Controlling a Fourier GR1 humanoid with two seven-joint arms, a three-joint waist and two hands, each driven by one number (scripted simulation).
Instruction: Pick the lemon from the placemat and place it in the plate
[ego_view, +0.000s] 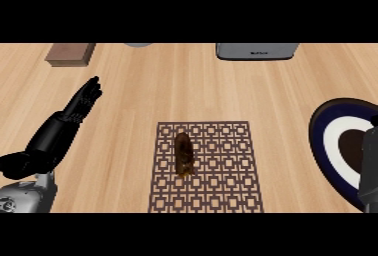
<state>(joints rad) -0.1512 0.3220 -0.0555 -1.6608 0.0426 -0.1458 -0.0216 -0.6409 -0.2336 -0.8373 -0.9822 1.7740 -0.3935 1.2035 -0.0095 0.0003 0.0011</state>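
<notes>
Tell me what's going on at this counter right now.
Nothing is held yet. A dark brown oblong item, where the task puts the lemon, lies on the patterned placemat. The left hand rests open at the left. The right hand shows only at the right edge, over the dark-rimmed plate.

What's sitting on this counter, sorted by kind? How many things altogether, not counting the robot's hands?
Placemats: 1, patterned brown
Dark brown oblong items on the placemat: 1
Plates: 1, at the right edge
Brown blocks: 1
Grey boxes: 1
Grey round things cut off at the top: 1
Total: 6
</notes>
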